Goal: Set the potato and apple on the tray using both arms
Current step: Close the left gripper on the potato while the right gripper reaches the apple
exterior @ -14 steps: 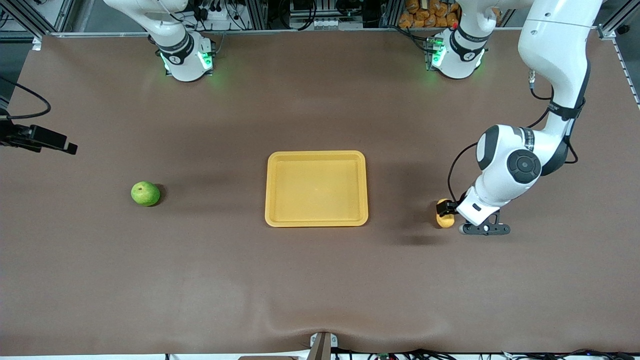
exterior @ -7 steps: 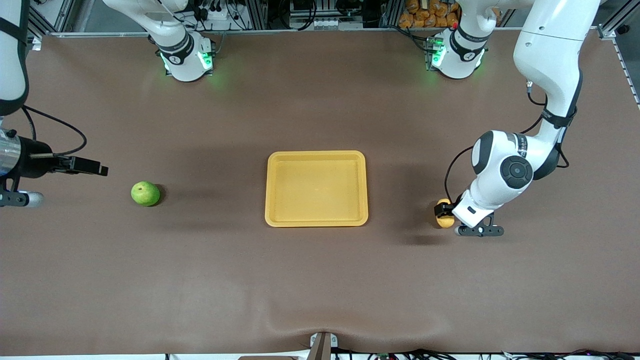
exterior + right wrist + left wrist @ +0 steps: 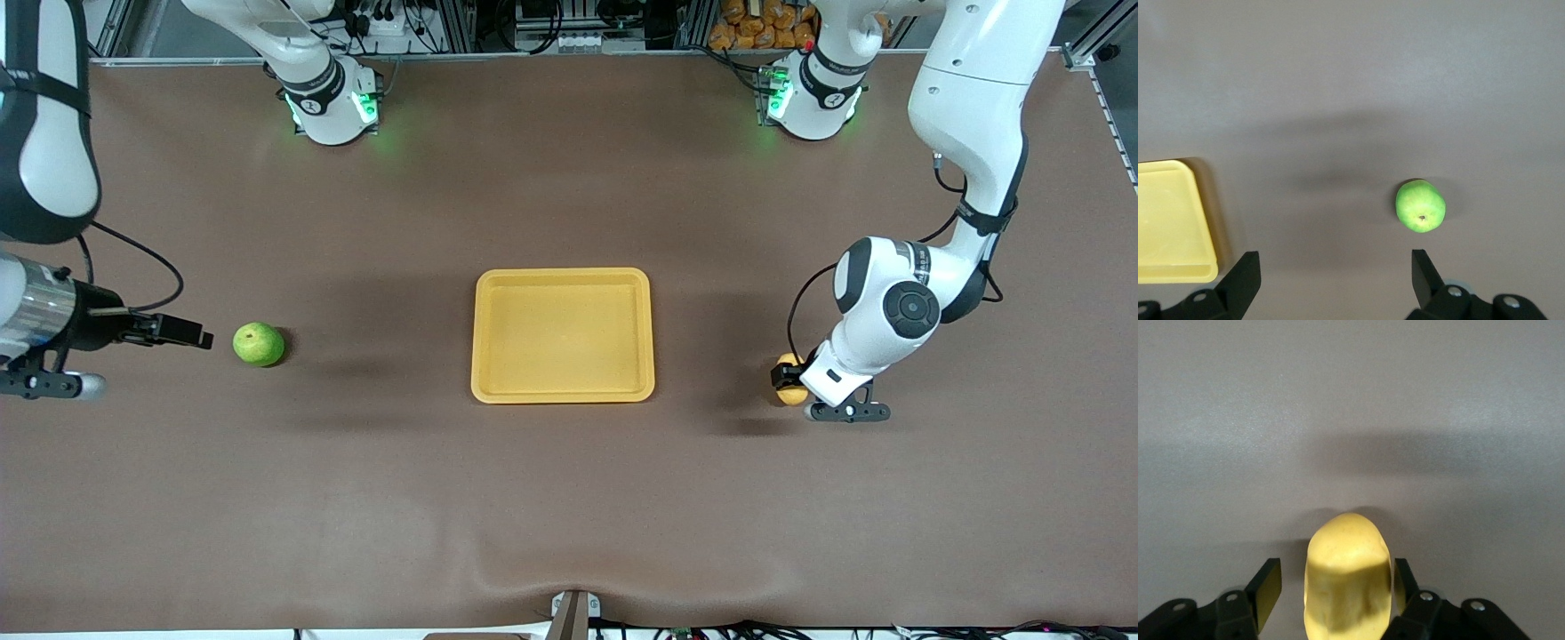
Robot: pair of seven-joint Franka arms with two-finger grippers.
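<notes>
- At the left arm's end of the table, the left gripper [image 3: 789,378] straddles the potato [image 3: 789,380], fingers [image 3: 1269,585] not quite touching it.
- Mid-table sits the tray [image 3: 563,391].
- Toward the right arm's end, the apple [image 3: 259,344] rests; right gripper [image 3: 182,335] hovers beside it, spread wide.

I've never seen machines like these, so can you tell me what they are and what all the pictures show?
They are two white robot arms at a brown table. The big picture looks down from above; the two small ones come from cameras on each arm's wrist. A yellow tray lies in the middle with nothing in it. The left gripper has its jaws on either side of a yellow potato on the table, with a small gap on one side. The right gripper, jaws open, is beside a green apple and holds nothing.
</notes>
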